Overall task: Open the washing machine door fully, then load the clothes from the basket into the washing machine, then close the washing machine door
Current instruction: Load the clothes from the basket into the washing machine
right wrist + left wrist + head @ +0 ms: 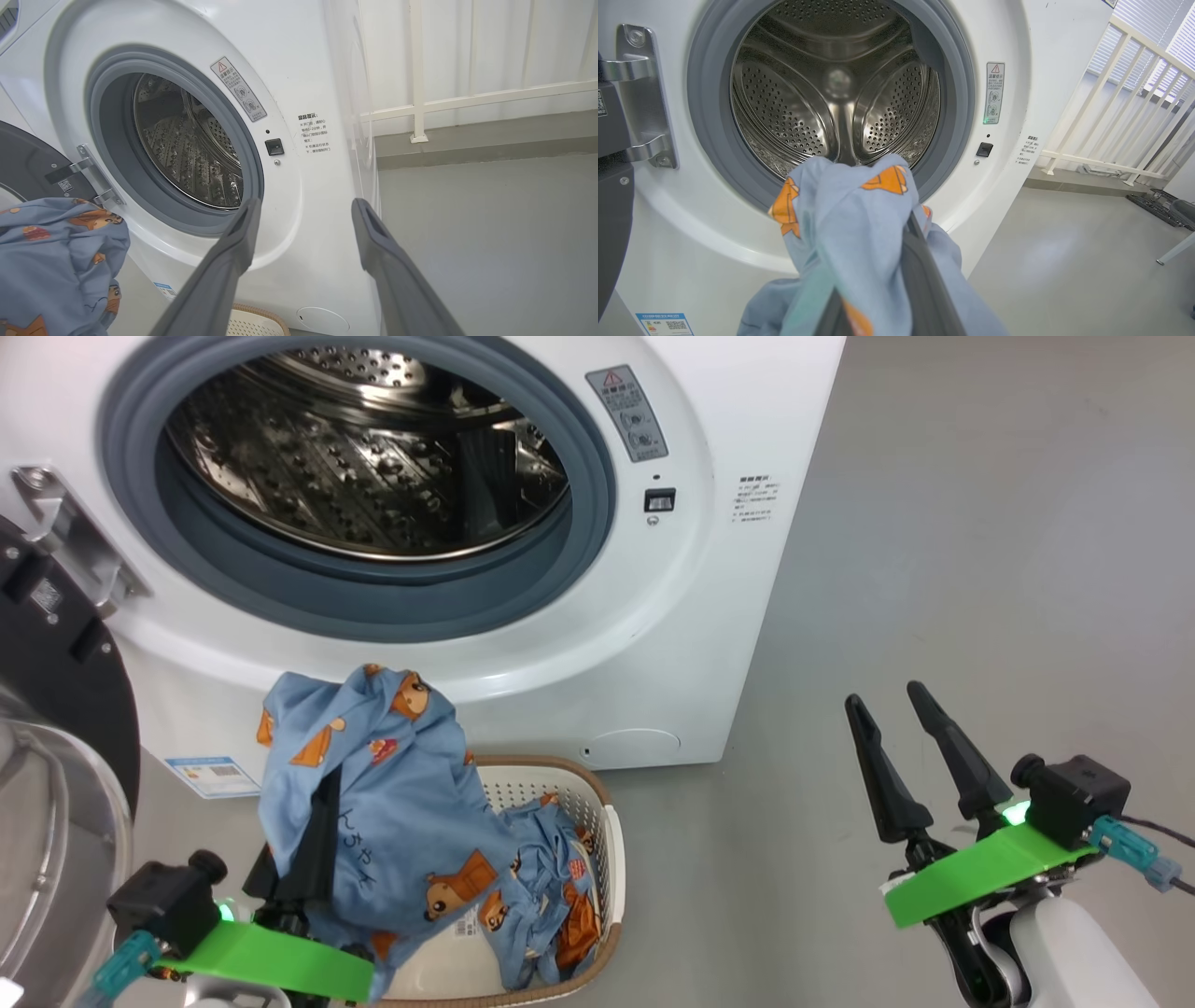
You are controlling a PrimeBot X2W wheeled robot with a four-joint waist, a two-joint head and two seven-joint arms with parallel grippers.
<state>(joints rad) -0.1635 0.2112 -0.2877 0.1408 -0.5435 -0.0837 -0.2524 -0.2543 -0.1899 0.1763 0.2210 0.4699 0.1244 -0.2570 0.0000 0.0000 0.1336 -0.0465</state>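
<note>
Left gripper (299, 868) is clamped on the clothes (401, 821), holding them up over the near basket (560, 793), ready for the drum (364, 476) beyond. The door (56, 709) stands open at left. Right gripper (885, 695) idles right, fingers apart.

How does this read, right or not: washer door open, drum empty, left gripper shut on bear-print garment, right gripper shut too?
One error: the right gripper is open, empty, per the right wrist view. Rest holds: door open, drum empty, left gripper shut on the bear-print garment.
</note>
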